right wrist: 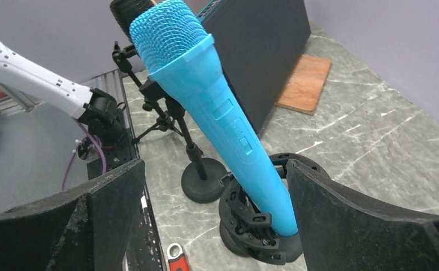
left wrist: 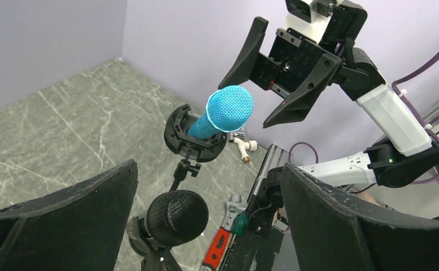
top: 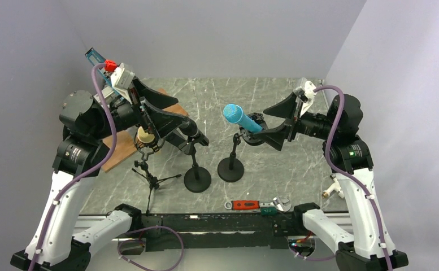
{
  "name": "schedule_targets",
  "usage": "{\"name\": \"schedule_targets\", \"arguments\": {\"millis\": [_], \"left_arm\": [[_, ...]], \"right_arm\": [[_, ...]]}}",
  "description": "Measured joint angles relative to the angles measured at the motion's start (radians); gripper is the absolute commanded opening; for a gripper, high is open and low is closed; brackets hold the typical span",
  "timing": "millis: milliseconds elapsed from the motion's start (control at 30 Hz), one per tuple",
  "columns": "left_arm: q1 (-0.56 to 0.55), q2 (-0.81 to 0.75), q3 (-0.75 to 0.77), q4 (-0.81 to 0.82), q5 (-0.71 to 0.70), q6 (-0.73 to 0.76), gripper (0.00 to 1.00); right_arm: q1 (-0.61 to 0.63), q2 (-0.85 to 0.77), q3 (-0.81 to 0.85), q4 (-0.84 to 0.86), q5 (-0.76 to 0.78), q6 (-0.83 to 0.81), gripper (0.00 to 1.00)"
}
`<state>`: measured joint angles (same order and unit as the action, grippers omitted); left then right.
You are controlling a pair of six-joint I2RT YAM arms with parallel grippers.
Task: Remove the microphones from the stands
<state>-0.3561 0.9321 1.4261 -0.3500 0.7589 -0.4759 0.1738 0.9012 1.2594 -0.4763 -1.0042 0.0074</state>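
The blue microphone (top: 240,118) sits tilted in the round holder of its stand (top: 231,168), at the middle of the table. The right gripper (top: 260,125) is wide open, one finger at each side of the holder. The left gripper (top: 173,110) is open too, near the black microphone (top: 192,131) to the left.

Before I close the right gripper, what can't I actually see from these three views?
- Body of the black microphone: in the left wrist view it is cut off by the bottom edge.
- Tan object on the tripod stand: in the top view it is partly behind the left gripper and too small to identify.
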Motion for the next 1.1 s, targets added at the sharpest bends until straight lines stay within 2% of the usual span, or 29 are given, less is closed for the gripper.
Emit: {"name": "schedule_targets", "arguments": {"millis": [133, 300, 567, 667, 733, 767, 1100], "left_arm": [[-0.002, -0.004, -0.017, 0.016, 0.016, 0.0, 0.99], [-0.004, -0.01, -0.024, 0.018, 0.032, 0.001, 0.99], [-0.004, -0.039, -0.017, -0.034, 0.031, 0.038, 0.99], [-0.004, -0.049, -0.012, -0.051, 0.029, 0.053, 0.99], [-0.004, -0.054, -0.012, -0.064, 0.027, 0.063, 0.99], [-0.004, -0.054, -0.012, -0.07, 0.026, 0.064, 0.99], [-0.004, -0.051, -0.001, -0.089, 0.021, 0.068, 0.99]], "right_arm": [[0.055, 0.01, 0.003, 0.01, 0.001, -0.032, 0.96], [0.127, 0.026, 0.006, 0.06, 0.0, -0.08, 0.88], [0.167, 0.118, 0.056, 0.071, -0.037, -0.214, 0.8], [0.18, 0.149, 0.066, 0.064, -0.05, -0.251, 0.71], [0.189, 0.167, 0.07, 0.057, -0.051, -0.277, 0.57], [0.193, 0.173, 0.071, 0.054, -0.051, -0.29, 0.53], [0.254, 0.191, 0.073, 0.051, -0.014, -0.33, 0.38]]}}
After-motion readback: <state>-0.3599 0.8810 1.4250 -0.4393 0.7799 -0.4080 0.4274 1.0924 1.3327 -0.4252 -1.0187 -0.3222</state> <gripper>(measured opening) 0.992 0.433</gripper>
